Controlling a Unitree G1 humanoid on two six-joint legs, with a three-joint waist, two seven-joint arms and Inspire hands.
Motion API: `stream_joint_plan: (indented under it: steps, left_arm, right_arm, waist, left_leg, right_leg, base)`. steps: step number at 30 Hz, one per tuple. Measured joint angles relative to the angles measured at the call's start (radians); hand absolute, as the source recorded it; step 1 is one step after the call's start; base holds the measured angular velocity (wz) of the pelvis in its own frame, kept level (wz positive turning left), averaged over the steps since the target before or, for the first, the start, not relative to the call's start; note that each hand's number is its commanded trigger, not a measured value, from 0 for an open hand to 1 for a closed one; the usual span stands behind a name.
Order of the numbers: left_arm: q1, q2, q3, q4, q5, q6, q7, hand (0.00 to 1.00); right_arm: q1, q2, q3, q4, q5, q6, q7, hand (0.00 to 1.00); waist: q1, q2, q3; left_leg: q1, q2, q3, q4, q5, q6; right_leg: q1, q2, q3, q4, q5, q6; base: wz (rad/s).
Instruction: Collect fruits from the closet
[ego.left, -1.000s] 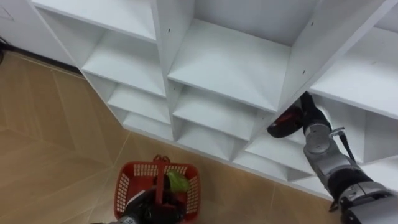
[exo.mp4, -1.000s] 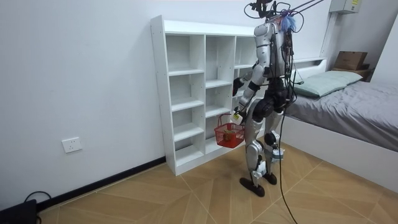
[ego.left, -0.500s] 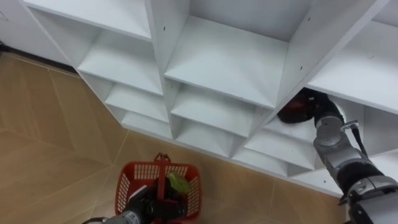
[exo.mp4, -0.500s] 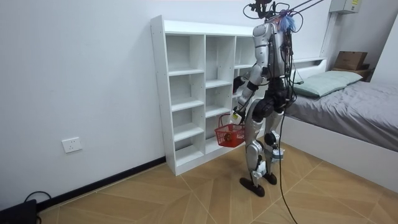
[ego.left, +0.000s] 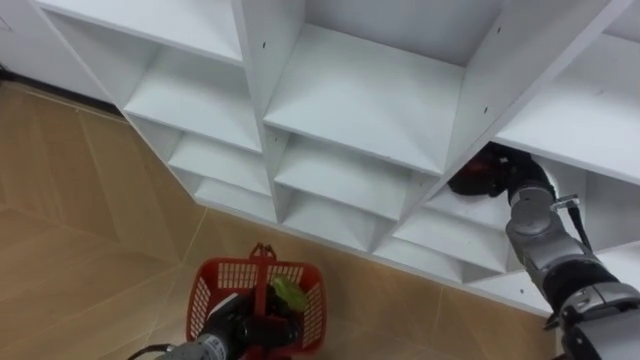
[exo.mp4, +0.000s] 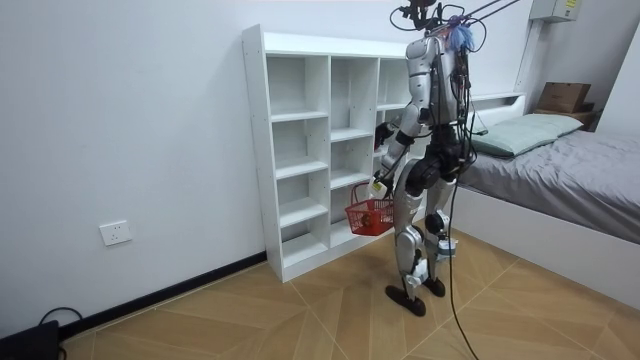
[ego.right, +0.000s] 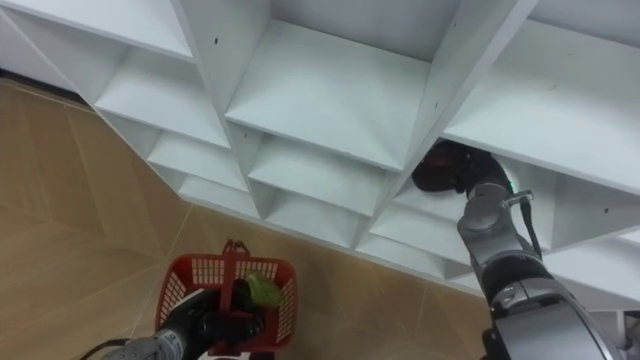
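A: Left eye view, go.
B: White closet (ego.left: 360, 100) across 12 o'clock. Right hand (ego.left: 488, 174) at 3 o'clock, tucked into a right-column compartment just under a shelf board. Its dark fingers are visible in there, but I can't tell whether they're open or closed.
A: Fruit?
B: Green fruit (ego.left: 288, 293) lies in the red basket (ego.left: 230, 270) at 6 o'clock, well apart from the right hand, at about 8 o'clock from it. Left hand (ego.left: 228, 333) is curled round the basket's handle, and the fruit is just beside it at 1 o'clock.
A: Right eye view?
B: Same layout: basket at 7 o'clock, right hand at 3.
A: Room view?
B: Robot stands upright on the wooden floor (exo.mp4: 300, 310) facing the closet's right columns. The basket hangs low from its left hand before the lower shelves. Bed (exo.mp4: 580, 170) at 3 o'clock.
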Motion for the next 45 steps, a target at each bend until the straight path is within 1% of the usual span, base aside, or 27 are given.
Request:
stream_joint_plan:
  steps: [6,9,12,15,16,17,18,19,20,21,22,23,24,25,26,27,28,29,30,31,32,35,39,43,45]
  left_arm:
    - [0.0,-0.001,0.0,-0.001,0.001,0.0,0.002,1.0]
    - [0.002,0.0,0.002,-0.004,0.001,0.0,0.002,1.0]
    - [0.008,0.008,0.002,-0.026,0.001,0.0,0.003,1.0]
    - [0.007,0.011,0.001,-0.043,-0.002,0.0,0.003,1.0]
    - [0.008,0.011,0.001,-0.048,-0.004,0.0,0.004,1.0]
    - [0.008,0.009,0.001,-0.053,-0.003,0.0,0.012,1.0]
    - [0.01,0.007,0.001,-0.06,-0.003,0.001,0.019,1.0]
    - [0.019,0.001,0.001,-0.078,0.0,0.003,0.028,1.0]
    - [0.036,0.0,0.002,-0.102,0.002,0.006,0.038,1.0]
    - [0.044,0.0,0.004,-0.11,0.003,0.008,0.04,1.0]
    - [0.058,-0.003,0.005,-0.124,0.0,0.01,0.042,1.0]
    - [0.07,-0.01,0.004,-0.134,-0.001,0.01,0.044,1.0]
    - [0.076,-0.012,0.004,-0.141,-0.002,0.011,0.047,1.0]
    - [0.083,-0.024,0.004,-0.149,-0.002,0.014,0.048,1.0]
    - [0.088,-0.027,0.007,-0.158,-0.002,0.02,0.049,1.0]
    - [0.09,-0.03,0.009,-0.16,-0.004,0.021,0.049,1.0]
    - [0.098,-0.031,0.008,-0.168,-0.014,0.024,0.05,1.0]
    - [0.115,-0.031,0.0,-0.192,-0.014,0.027,0.055,1.0]
    - [0.122,-0.03,0.0,-0.2,-0.014,0.028,0.058,1.0]
    - [0.134,-0.029,-0.002,-0.223,-0.014,0.032,0.061,1.0]
    - [0.146,-0.028,-0.004,-0.252,-0.014,0.032,0.063,1.0]
    - [0.154,-0.023,-0.022,-0.295,-0.045,0.031,0.067,1.0]
    - [0.157,-0.029,-0.023,-0.307,-0.045,0.031,0.068,1.0]
    - [0.159,-0.028,-0.022,-0.322,-0.044,0.032,0.067,1.0]
    - [0.159,-0.032,-0.021,-0.335,-0.045,0.031,0.067,1.0]
  right_arm:
    - [0.0,0.0,-0.001,-0.002,-0.002,0.0,0.002,1.0]
    - [0.0,0.0,-0.017,-0.008,0.001,0.001,0.018,1.0]
    - [0.002,-0.001,-0.017,-0.033,0.005,0.008,0.035,1.0]
    - [0.009,0.008,-0.006,-0.073,0.002,0.013,0.047,1.0]
    - [0.026,0.01,0.012,-0.097,0.004,0.011,0.048,1.0]
    - [0.056,0.012,0.023,-0.132,0.004,0.014,0.049,1.0]
    - [0.074,0.012,0.023,-0.154,0.004,0.015,0.049,1.0]
    - [0.112,0.017,0.023,-0.198,0.002,0.021,0.051,1.0]
    - [0.139,0.036,0.023,-0.222,-0.003,0.026,0.056,1.0]
    - [0.151,0.045,0.023,-0.231,-0.005,0.033,0.057,1.0]
    - [0.176,0.059,0.023,-0.25,-0.005,0.046,0.062,1.0]
    - [0.214,0.063,0.023,-0.293,-0.005,0.054,0.069,1.0]
    - [0.234,0.064,0.024,-0.317,-0.005,0.056,0.068,1.0]
    - [0.266,0.065,0.024,-0.349,-0.008,0.056,0.069,1.0]
    - [0.286,0.068,0.023,-0.365,-0.018,0.058,0.07,1.0]
    - [0.292,0.07,0.023,-0.369,-0.031,0.06,0.072,1.0]
    - [0.312,0.074,0.023,-0.395,-0.054,0.068,0.076,1.0]
    - [0.346,0.079,0.023,-0.444,-0.059,0.068,0.076,1.0]
    - [0.361,0.082,0.023,-0.467,-0.065,0.068,0.076,1.0]
    - [0.388,0.086,0.024,-0.507,-0.08,0.068,0.076,1.0]
    - [0.41,0.088,0.024,-0.537,-0.091,0.066,0.076,1.0]
    - [0.459,0.093,0.03,-0.574,-0.093,0.065,0.075,1.0]
    - [0.502,0.096,0.054,-0.585,-0.102,0.066,0.076,1.0]
    - [0.531,0.096,0.058,-0.639,-0.159,0.066,0.076,1.0]
    - [0.544,0.096,0.058,-0.679,-0.173,0.066,0.076,1.0]
  waist:
    - [0.0,0.0,-0.0003]
    - [0.0,-0.001,-0.0009]
    - [-0.003,0.0,-0.0019]
    - [-0.011,0.002,-0.0035]
    - [-0.02,0.002,-0.0059]
    - [-0.028,0.002,-0.0124]
    - [-0.028,0.003,-0.0129]
    - [-0.031,0.004,-0.0174]
    - [-0.04,0.007,-0.0235]
    - [-0.048,0.009,-0.0267]
    - [-0.067,0.014,-0.0316]
    - [-0.08,0.02,-0.0413]
    - [-0.085,0.023,-0.0449]
    - [-0.091,0.027,-0.0486]
    - [-0.093,0.03,-0.0504]
    - [-0.097,0.031,-0.051]
    - [-0.116,0.032,-0.0522]
    - [-0.131,0.032,-0.0568]
    - [-0.139,0.033,-0.0591]
    - [-0.157,0.033,-0.0614]
    - [-0.168,0.033,-0.0623]
    - [-0.175,0.034,-0.0627]
    - [-0.177,0.037,-0.0631]
    - [-0.192,0.042,-0.061]
    - [-0.197,0.046,-0.0587]
  left_leg:
    - [-0.001,0.0,0.003,0.0,0.0,0.0]
    - [0.0,0.001,0.007,-0.001,0.0,0.0]
    - [0.002,0.003,0.014,0.0,0.0,0.0]
    - [0.024,0.004,0.023,0.001,0.0,0.0]
    - [0.037,0.004,0.023,0.001,0.0,0.0]
    - [0.048,0.004,0.023,0.001,0.0,0.0]
    - [0.055,0.003,0.023,0.001,0.0,0.0]
    - [0.071,0.003,0.025,-0.001,0.0,0.0]
    - [0.09,0.003,0.025,-0.004,0.0,0.0]
    - [0.101,0.002,0.025,-0.006,0.0,0.0]
    - [0.125,0.002,0.025,-0.011,0.0,0.0]
    - [0.145,0.001,0.026,-0.023,-0.001,0.0]
    - [0.155,0.001,0.026,-0.03,-0.001,0.0]
    - [0.179,0.001,0.033,-0.043,-0.001,0.0]
    - [0.2,0.003,0.045,-0.051,-0.001,0.0]
    - [0.209,0.003,0.049,-0.055,-0.001,0.0]
    - [0.228,0.002,0.049,-0.066,-0.001,0.0]
    - [0.243,0.002,0.052,-0.071,0.0,0.0]
    - [0.25,0.003,0.053,-0.073,0.0,0.0]
    - [0.264,0.003,0.053,-0.078,0.0,0.0]
    - [0.277,0.002,0.055,-0.083,0.0,-0.001]
    - [0.31,0.002,0.06,-0.093,0.001,-0.002]
    - [0.337,0.003,0.073,-0.111,0.001,-0.002]
    - [0.34,0.003,0.081,-0.12,0.001,-0.002]
    - [0.343,0.002,0.083,-0.12,0.001,-0.002]
  right_leg:
    - [-0.002,0.0,0.003,0.001,0.0,0.0]
    - [-0.003,0.001,0.004,-0.001,0.0,0.0]
    - [-0.002,0.002,0.012,-0.001,0.0,0.0]
    - [0.016,0.003,0.021,-0.003,0.0,0.0]
    - [0.034,0.004,0.02,-0.008,0.0,0.0]
    - [0.05,0.005,0.02,-0.02,0.001,0.001]
    - [0.057,0.005,0.021,-0.021,0.001,0.002]
    - [0.071,0.005,0.026,-0.024,0.002,0.002]
    - [0.092,0.006,0.029,-0.032,0.003,0.004]
    - [0.105,0.007,0.03,-0.037,0.003,0.004]
    - [0.127,0.006,0.03,-0.039,0.003,0.005]
    - [0.141,0.007,0.03,-0.039,0.002,0.006]
    - [0.147,0.007,0.03,-0.039,0.001,0.007]
    - [0.161,0.007,0.035,-0.04,0.001,0.007]
    - [0.173,0.009,0.05,-0.039,0.0,0.007]
    - [0.179,0.01,0.054,-0.039,-0.001,0.008]
    - [0.194,0.01,0.056,-0.044,-0.002,0.009]
    - [0.21,0.012,0.057,-0.052,-0.002,0.009]
    - [0.218,0.012,0.058,-0.054,-0.002,0.009]
    - [0.23,0.012,0.058,-0.054,-0.002,0.009]
    - [0.24,0.013,0.061,-0.054,-0.002,0.009]
    - [0.264,0.015,0.07,-0.059,-0.003,0.01]
    - [0.28,0.018,0.08,-0.071,-0.003,0.01]
    - [0.282,0.02,0.087,-0.071,-0.003,0.011]
    - [0.283,0.02,0.096,-0.072,-0.004,0.013]
  base:
    - [0.0]
    - [-0.01]
    - [-0.07]
    - [-0.09]
    - [0.05]
    - [0.04]
    - [-0.03]
    - [-0.11]
    - [-0.11]
    - [-0.05]
    - [0.0]
    - [0.0]
    - [-0.06]
    - [-0.19]
    - [-0.25]
    - [-0.2]
    - [-0.09]
    - [-0.06]
    - [-0.05]
    - [-0.03]
    - [-0.05]
    - [-0.08]
    - [-0.09]
    - [-0.03]
    - [-0.07]
